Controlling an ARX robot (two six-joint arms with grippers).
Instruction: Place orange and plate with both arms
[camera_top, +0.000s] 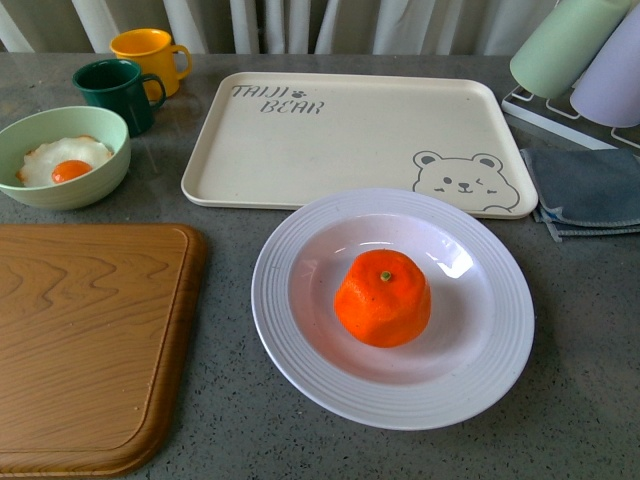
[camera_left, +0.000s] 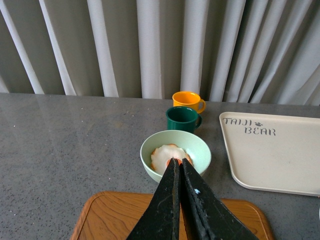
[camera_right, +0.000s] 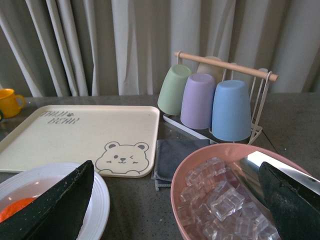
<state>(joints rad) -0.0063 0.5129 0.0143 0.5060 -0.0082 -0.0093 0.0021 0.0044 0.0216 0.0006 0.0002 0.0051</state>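
Observation:
The orange (camera_top: 383, 298) sits stem up in the middle of the white ridged plate (camera_top: 497, 330), at the table's front centre. Neither gripper shows in the front view. In the left wrist view my left gripper (camera_left: 177, 161) is shut on nothing, above the wooden board (camera_left: 115, 215), its tips aimed at the green bowl (camera_left: 199, 147). My right gripper (camera_right: 176, 166) is open and empty. One of its fingers (camera_right: 55, 207) hangs over the plate (camera_right: 102, 197), where part of the orange (camera_right: 15, 207) shows. The other hangs over a pink bowl of ice cubes (camera_right: 220, 200).
A cream bear tray (camera_top: 340, 130) lies behind the plate. The wooden cutting board (camera_top: 80, 340) fills the front left. The pale green bowl with a fried egg (camera_top: 60, 155), a dark green mug (camera_top: 115, 90) and a yellow mug (camera_top: 150, 55) stand back left. A grey cloth (camera_top: 585, 190) and a cup rack (camera_right: 215, 100) are at the right.

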